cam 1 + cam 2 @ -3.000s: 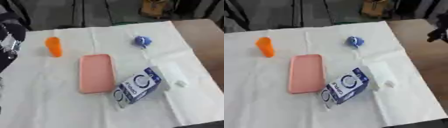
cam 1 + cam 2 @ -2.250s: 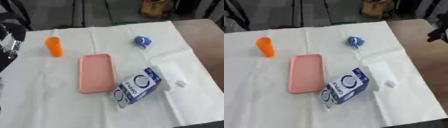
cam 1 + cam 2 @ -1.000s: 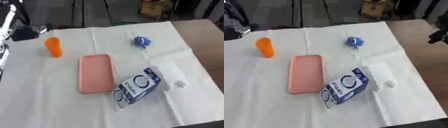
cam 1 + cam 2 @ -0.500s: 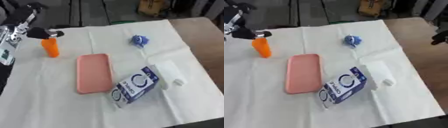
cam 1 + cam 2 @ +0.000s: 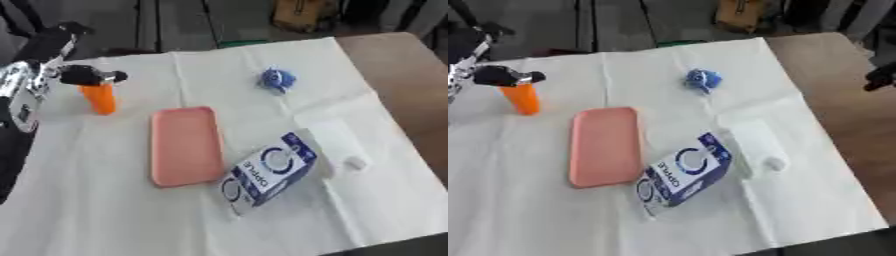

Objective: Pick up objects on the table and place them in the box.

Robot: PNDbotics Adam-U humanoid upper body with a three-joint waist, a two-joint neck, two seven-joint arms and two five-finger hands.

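An orange upright cylinder (image 5: 101,99) stands at the table's far left. My left hand (image 5: 86,75) is right at its top, reaching in from the left edge and covering the upper end. A flat pink rectangular box (image 5: 184,145) lies in the middle. To its right, a blue and white carton (image 5: 267,172) lies on its side, touching a white bottle (image 5: 335,144) that also lies flat. A small blue object (image 5: 277,79) sits at the back. My right hand (image 5: 881,77) shows as a dark shape at the right edge, off the white cloth.
A white cloth (image 5: 131,210) covers most of the table, with bare brown tabletop (image 5: 411,85) along its right side. Dark stands and a brown bag (image 5: 302,12) are on the floor beyond the far edge.
My left arm has swung in from the left edge and moved right until the hand sits at the orange cylinder's top. The things on the table have stayed put.
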